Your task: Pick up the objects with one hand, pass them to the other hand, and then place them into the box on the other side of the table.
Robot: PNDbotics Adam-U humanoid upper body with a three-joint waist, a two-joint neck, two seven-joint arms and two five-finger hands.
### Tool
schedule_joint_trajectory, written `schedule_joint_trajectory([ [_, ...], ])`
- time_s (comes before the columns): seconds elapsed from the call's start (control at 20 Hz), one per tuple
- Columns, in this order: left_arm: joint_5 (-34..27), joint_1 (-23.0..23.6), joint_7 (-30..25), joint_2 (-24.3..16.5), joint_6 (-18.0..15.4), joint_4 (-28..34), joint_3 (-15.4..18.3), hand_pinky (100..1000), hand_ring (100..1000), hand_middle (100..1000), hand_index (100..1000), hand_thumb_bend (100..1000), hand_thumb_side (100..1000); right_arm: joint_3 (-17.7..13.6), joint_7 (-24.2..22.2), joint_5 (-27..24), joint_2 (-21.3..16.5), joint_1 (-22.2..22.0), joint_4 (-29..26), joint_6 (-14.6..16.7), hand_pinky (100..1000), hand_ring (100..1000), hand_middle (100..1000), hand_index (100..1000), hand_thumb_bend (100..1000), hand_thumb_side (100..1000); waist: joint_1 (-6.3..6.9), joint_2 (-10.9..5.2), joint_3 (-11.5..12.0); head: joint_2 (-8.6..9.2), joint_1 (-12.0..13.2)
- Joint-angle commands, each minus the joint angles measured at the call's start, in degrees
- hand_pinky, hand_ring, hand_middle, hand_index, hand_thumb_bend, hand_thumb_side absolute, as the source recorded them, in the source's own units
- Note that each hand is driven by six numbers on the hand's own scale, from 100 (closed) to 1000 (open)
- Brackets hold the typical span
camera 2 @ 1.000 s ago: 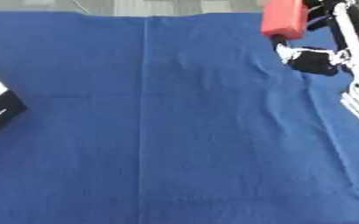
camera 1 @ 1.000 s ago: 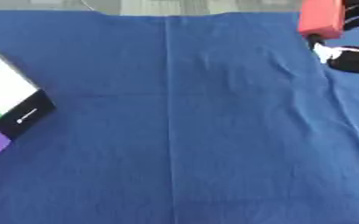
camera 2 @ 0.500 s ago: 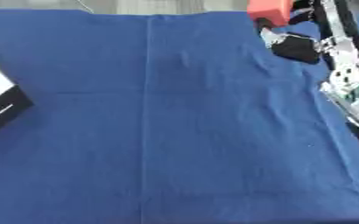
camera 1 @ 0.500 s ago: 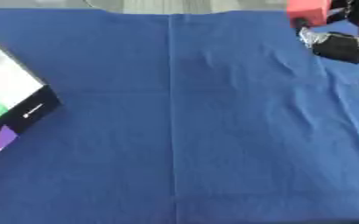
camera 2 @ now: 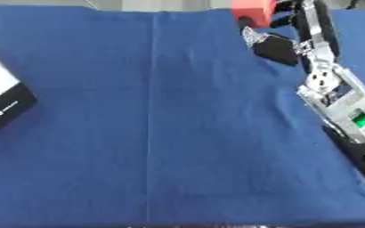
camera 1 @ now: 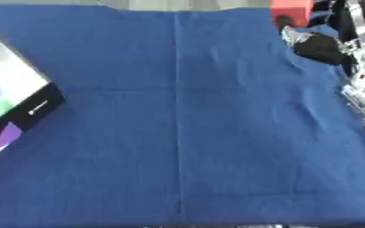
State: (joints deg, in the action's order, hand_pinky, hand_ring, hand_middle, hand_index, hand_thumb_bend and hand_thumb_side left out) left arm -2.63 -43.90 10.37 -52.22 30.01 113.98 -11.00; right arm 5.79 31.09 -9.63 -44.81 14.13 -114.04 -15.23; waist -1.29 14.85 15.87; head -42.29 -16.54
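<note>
A red block-like object (camera 2: 252, 8) is held up above the far right of the blue cloth, cut off by the top of the view. My right hand (camera 2: 274, 47), black with silvery fingertips (camera 2: 249, 34), holds the red object. My right forearm (camera 2: 335, 95) runs down the right side. A box (camera 1: 6, 95) with a black rim and a white and coloured face stands at the left edge. My left hand does not show.
A blue cloth (camera 1: 178, 124) with a lengthwise crease covers the table. Its front edge runs along the bottom of the view. A purple patch (camera 1: 0, 139) lies by the box at the left.
The whole picture has shifted, so the camera has moved. More of my right forearm now shows. The hand carries the red object to the left.
</note>
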Motion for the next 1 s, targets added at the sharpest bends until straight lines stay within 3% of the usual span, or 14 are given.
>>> schedule_joint_trajectory([
  [0.05, 0.76, -2.69, -1.29, -0.35, -1.06, 0.61, -0.80, 913, 733, 623, 724, 100, 409, 1.12, 0.49, -0.46, -0.09, 1.24, -0.55, -0.65, 612, 702, 458, 454, 100, 100, 0.11, -1.64, 0.26, -0.38, -0.18],
  [0.75, 6.35, -10.83, -11.54, 3.55, -3.06, 0.61, -7.45, 890, 737, 637, 735, 100, 365, 7.10, 0.53, 0.54, 4.10, 3.98, -0.55, -2.24, 606, 698, 462, 457, 100, 100, 0.14, -1.24, 1.42, 0.37, 1.01],
  [1.0, 8.00, -14.74, -17.61, 6.46, -3.75, 0.61, -11.00, 888, 740, 647, 742, 100, 366, 8.66, 0.08, 1.18, 4.87, 5.25, -0.55, -2.65, 606, 696, 464, 460, 100, 100, 0.25, -1.17, 2.23, 0.47, 0.60],
])
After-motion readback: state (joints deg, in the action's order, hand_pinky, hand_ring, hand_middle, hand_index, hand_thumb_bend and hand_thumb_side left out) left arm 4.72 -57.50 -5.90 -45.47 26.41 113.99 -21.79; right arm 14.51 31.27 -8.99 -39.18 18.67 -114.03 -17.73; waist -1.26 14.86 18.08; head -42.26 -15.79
